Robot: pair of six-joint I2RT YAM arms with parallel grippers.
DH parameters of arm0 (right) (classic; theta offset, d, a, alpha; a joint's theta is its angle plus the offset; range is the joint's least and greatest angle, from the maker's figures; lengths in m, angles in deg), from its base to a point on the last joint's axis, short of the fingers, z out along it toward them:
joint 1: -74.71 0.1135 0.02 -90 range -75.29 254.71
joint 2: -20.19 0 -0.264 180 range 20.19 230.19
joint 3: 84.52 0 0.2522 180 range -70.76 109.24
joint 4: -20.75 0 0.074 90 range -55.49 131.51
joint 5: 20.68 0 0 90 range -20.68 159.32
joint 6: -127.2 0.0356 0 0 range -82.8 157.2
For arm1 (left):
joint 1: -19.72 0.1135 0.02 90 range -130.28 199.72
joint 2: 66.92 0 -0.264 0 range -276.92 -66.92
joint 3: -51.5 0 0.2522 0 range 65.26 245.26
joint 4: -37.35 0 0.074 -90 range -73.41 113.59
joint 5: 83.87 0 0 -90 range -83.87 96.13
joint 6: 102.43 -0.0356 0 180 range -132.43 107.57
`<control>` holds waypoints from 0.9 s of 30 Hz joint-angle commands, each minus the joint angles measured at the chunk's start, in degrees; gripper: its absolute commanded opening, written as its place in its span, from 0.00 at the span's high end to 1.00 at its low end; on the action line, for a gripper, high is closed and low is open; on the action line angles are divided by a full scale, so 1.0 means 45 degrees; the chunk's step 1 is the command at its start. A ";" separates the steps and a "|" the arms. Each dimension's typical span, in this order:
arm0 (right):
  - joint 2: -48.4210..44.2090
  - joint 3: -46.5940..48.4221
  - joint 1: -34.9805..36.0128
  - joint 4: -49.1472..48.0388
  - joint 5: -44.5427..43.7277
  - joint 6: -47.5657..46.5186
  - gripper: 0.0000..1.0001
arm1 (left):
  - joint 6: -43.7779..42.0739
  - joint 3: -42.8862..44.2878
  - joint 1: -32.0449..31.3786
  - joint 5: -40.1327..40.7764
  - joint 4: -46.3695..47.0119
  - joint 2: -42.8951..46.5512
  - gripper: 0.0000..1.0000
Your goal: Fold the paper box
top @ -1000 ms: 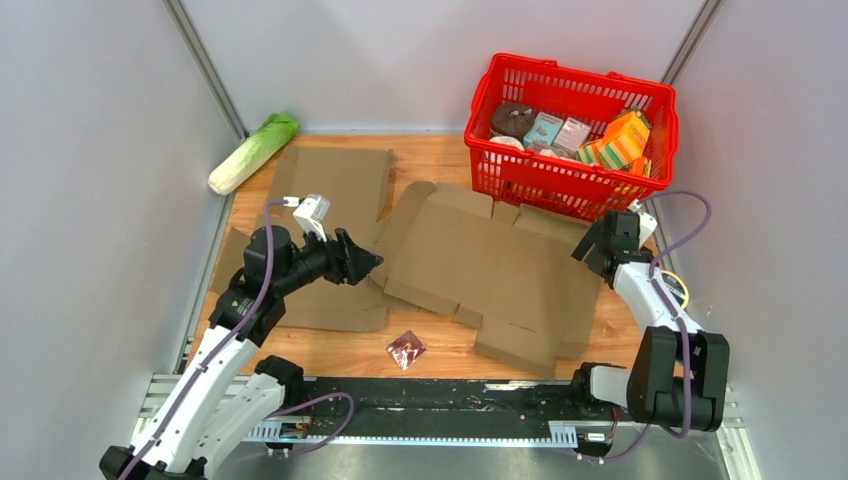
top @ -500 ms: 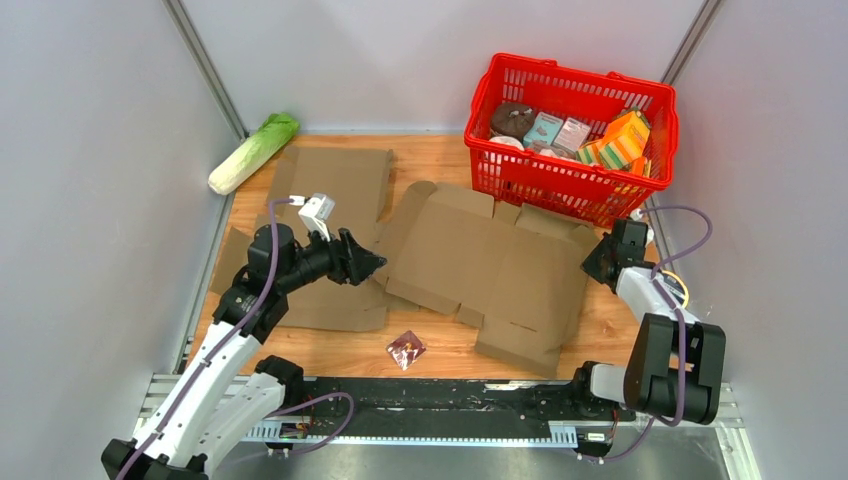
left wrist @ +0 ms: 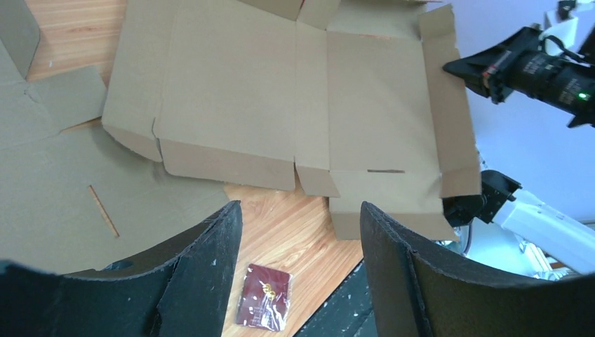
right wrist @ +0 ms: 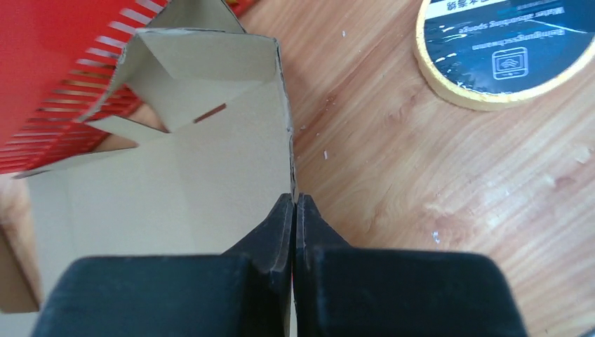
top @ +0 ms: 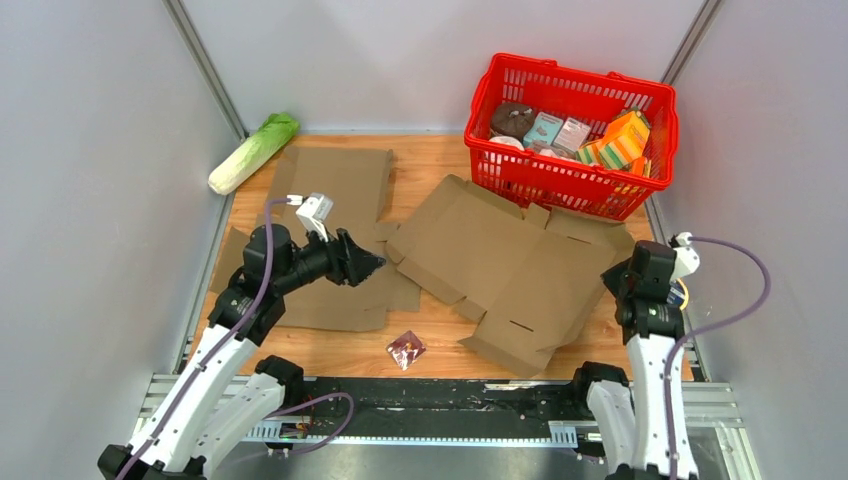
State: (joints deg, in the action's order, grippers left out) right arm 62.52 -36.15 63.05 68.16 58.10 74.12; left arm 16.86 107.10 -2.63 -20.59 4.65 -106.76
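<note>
- Brown corrugated cardboard box blank (top: 510, 275), unfolded, with creased panels, side flaps and a narrow slot cut near its near edge. It lies on the wooden table (top: 440, 160), in the middle-right area, just in front of the red plastic basket (top: 478, 118).
- Its long axis runs roughly across the table, from the left arm's side to the right arm's side. It is skewed to the table edges, with one corner pointing toward the basket.
- Right gripper (top: 612, 284): fingers pressed together, pinching the edge of the blank's right-hand end flap.
- Left gripper (top: 370, 262): fingers spread wide, holding nothing. It hangs over a second flat brown cardboard sheet (top: 335, 190), which the blank's left edge overlaps.
- Right wrist view only: the pinched flap (right wrist: 210, 140) is turned up off the wood, and its corner tab is folded inward. A yellow-rimmed tape roll with a dark blue label (right wrist: 502, 49) lies on the wood beside it.
- Left wrist view only: the blank (left wrist: 281, 91) shows its full crease pattern, and I can see the right gripper (left wrist: 452, 67) meeting the far flap. A small dark red packet (left wrist: 264, 307) sits on the wood near the blank's front edge.
- Top view only: a green and white cabbage (top: 252, 152) lies at the far left, well apart from the blank. The basket is full of groceries.
</note>
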 commanded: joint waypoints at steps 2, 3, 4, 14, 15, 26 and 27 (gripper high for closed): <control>-0.1709 0.2286 0.0305 0.3398 -0.0302 0.0858 1.00 | -0.0066 0.0954 -0.0073 -0.0215 -0.0126 0.0063 0.30; -0.1807 0.2695 0.0519 0.3807 0.0243 0.0682 1.00 | -0.0066 0.0974 -0.0073 -0.0234 -0.0147 0.0102 0.30; -0.1943 0.3318 0.0656 0.4411 0.0538 0.0275 1.00 | -0.0066 0.1033 -0.0073 -0.0195 -0.0147 0.0102 0.30; -0.0364 0.8476 0.2123 0.6838 0.6239 -0.2226 1.00 | -0.0105 0.2457 -0.0073 0.0604 -0.1240 0.0160 0.32; -0.0266 0.9505 0.2123 0.6878 0.6824 -0.2461 1.00 | -0.0066 0.2594 -0.0073 0.0644 -0.1260 0.0161 0.31; 0.2231 1.2619 0.2123 0.2683 0.9639 -0.3733 1.00 | 0.0033 0.6066 -0.0092 0.0918 -0.2117 -0.0308 0.32; 0.2583 1.2950 0.2123 0.2427 0.9933 -0.3830 1.00 | -0.0026 0.6420 -0.0073 0.0957 -0.2255 -0.0366 0.32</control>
State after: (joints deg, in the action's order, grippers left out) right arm 66.60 18.34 72.40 91.89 93.84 58.87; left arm 17.04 128.61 -2.78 -17.05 -4.05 -108.11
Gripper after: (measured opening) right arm 0.010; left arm 0.681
